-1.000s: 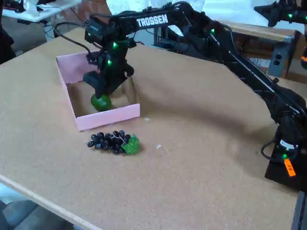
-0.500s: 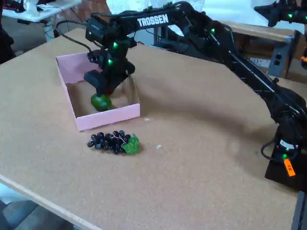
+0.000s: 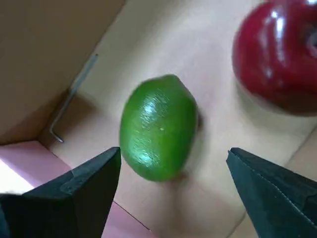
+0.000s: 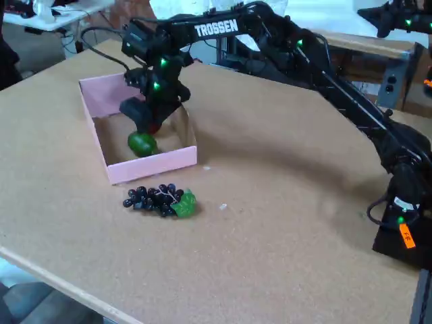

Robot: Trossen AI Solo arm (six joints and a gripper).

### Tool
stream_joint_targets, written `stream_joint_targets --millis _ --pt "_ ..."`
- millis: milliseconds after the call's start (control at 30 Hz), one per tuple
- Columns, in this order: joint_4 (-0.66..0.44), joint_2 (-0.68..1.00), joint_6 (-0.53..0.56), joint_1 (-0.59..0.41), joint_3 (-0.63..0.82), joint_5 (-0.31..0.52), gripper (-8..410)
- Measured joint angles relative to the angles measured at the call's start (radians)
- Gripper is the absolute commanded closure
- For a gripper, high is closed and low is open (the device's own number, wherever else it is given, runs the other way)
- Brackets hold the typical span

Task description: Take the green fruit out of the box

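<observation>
The green fruit [image 3: 158,127] lies on the tan floor of the pink box [image 3: 20,161], glossy and oval. In the wrist view my gripper [image 3: 173,157] hangs open just above it, one dark finger on each side and neither touching it. In the fixed view the green fruit [image 4: 142,143] rests near the front wall of the box [image 4: 156,164], with the gripper [image 4: 144,125] directly over it. A red apple [image 3: 277,49] sits in the box close beside the fruit; the gripper hides it in the fixed view.
A dark grape bunch with a green leaf [image 4: 160,200] lies on the table in front of the box. A thin cut slot runs along the box floor by the wall. The arm's base [image 4: 401,223] stands at the right.
The gripper has shifted a little sideways above the green fruit. The fruit stays on the box floor.
</observation>
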Motion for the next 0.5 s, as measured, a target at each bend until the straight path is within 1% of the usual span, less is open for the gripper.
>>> stream_joint_targets --millis 100,500 --pt "0.008 0.0 -0.002 0.0 0.0 -0.014 104" --pt "0.022 0.001 -0.013 0.0 -0.006 -0.017 104"
